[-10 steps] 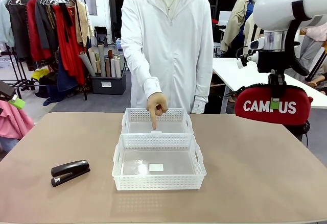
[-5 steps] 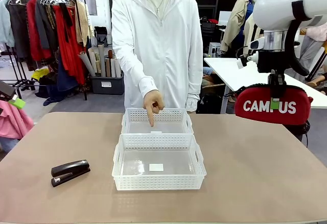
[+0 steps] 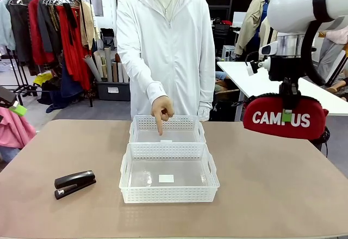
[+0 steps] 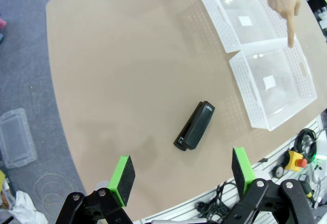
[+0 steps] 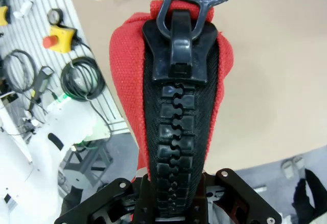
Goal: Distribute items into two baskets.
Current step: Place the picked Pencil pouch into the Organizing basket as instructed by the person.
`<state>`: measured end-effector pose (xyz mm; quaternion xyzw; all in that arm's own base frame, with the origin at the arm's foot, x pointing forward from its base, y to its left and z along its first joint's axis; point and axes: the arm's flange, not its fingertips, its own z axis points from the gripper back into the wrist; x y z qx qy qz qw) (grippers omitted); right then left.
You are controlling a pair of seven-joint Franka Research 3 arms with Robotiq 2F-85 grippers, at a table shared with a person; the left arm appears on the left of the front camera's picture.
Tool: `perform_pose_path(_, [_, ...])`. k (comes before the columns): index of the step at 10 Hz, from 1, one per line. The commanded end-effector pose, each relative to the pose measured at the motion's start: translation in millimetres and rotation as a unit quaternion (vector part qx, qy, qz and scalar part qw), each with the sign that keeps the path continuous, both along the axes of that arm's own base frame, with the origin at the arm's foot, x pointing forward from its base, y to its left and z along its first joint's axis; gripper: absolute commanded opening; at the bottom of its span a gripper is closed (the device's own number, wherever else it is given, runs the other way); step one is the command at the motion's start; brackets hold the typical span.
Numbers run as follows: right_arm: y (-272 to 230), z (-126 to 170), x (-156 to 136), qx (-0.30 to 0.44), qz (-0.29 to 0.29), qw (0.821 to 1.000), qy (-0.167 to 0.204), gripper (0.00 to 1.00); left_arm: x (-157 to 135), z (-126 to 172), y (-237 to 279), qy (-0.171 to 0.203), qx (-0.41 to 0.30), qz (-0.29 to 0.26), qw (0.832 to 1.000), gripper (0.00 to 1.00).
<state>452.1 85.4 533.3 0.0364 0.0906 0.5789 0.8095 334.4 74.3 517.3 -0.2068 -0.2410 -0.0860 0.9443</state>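
Front view: the red pouch [image 3: 312, 123] was pinched aloft at the desk's [image 3: 272, 195] right by the right pincer [image 3: 286, 116]. Left wrist view: the stapler [image 4: 195, 126] was seen on the desk beyond the spread left pincer [image 4: 181, 172]. Right wrist view: the red pouch was seen clamped, zipper toward the camera.

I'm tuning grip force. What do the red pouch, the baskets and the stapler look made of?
Red pouch: matte woven fabric, coarse weave visible; chunky black zipper, probably plastic. Baskets: white moulded plastic by the lattice walls, with clear glossy bottoms. Stapler: smooth black shell with slight sheen; plastic or painted metal, unclear.
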Motion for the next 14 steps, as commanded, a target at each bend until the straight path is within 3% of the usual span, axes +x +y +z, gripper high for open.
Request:
perform_pose_path(1, [13, -8, -24, 0.022, 0.029, 0.999, -0.008, 0.0, 0, 0, 0, -0.002, -0.005, -0.001, 1.0, 0.98])
perform_pose_path(11, [127, -49, -48, 0.041, 0.119, 0.992, -0.016, 0.0, 0, 0, 0, -0.002, -0.005, -0.001, 1.0, 0.98])
perform_pose_path(14, [157, -57, -53, 0.046, 0.121, 0.991, -0.026, 0.0, 0, 0, 0, -0.002, -0.005, -0.001, 1.0, 0.98])
